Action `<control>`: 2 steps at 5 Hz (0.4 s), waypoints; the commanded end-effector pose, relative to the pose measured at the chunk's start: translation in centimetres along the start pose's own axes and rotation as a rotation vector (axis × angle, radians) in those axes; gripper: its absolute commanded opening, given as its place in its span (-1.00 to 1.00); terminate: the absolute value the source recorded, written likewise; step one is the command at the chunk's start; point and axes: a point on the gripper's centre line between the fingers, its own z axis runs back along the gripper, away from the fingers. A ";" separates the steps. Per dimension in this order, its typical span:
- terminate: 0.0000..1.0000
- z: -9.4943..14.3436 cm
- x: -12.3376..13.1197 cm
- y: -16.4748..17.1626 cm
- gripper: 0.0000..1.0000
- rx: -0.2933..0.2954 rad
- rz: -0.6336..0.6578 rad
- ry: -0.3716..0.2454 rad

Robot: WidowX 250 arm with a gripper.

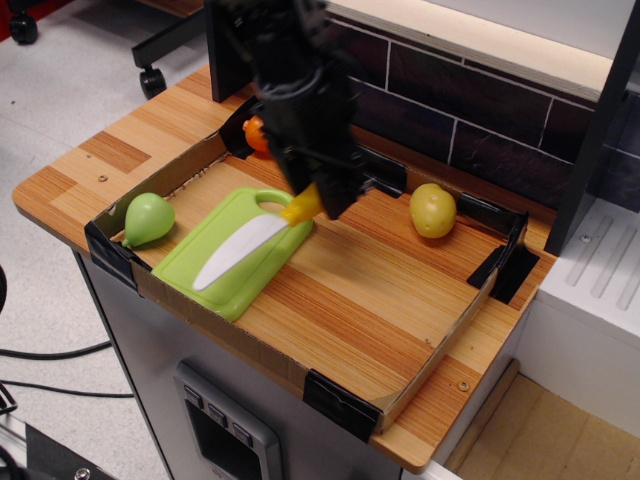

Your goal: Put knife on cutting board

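The knife [240, 250] has a curved white blade and a yellow handle. My gripper [318, 203] is shut on the yellow handle and holds the knife over the light green cutting board [225, 268]. The blade points down and to the left across the board's middle. I cannot tell whether the blade touches the board. The board lies flat in the left part of the wooden tray, with its oval handle hole at the far end, partly behind the knife handle.
A green pear [147, 219] lies left of the board. An orange carrot [256, 134] sits at the back, partly behind my arm. A yellow fruit [432, 210] lies at the back right. Low cardboard walls [250, 345] with black taped corners ring the tray.
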 end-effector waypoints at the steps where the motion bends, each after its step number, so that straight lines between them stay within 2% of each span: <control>1: -1.00 0.3 0.1 2.7 -1.00 0.041 0.066 -0.031; 2: -1.00 0.3 0.1 2.7 -1.00 0.048 0.072 -0.032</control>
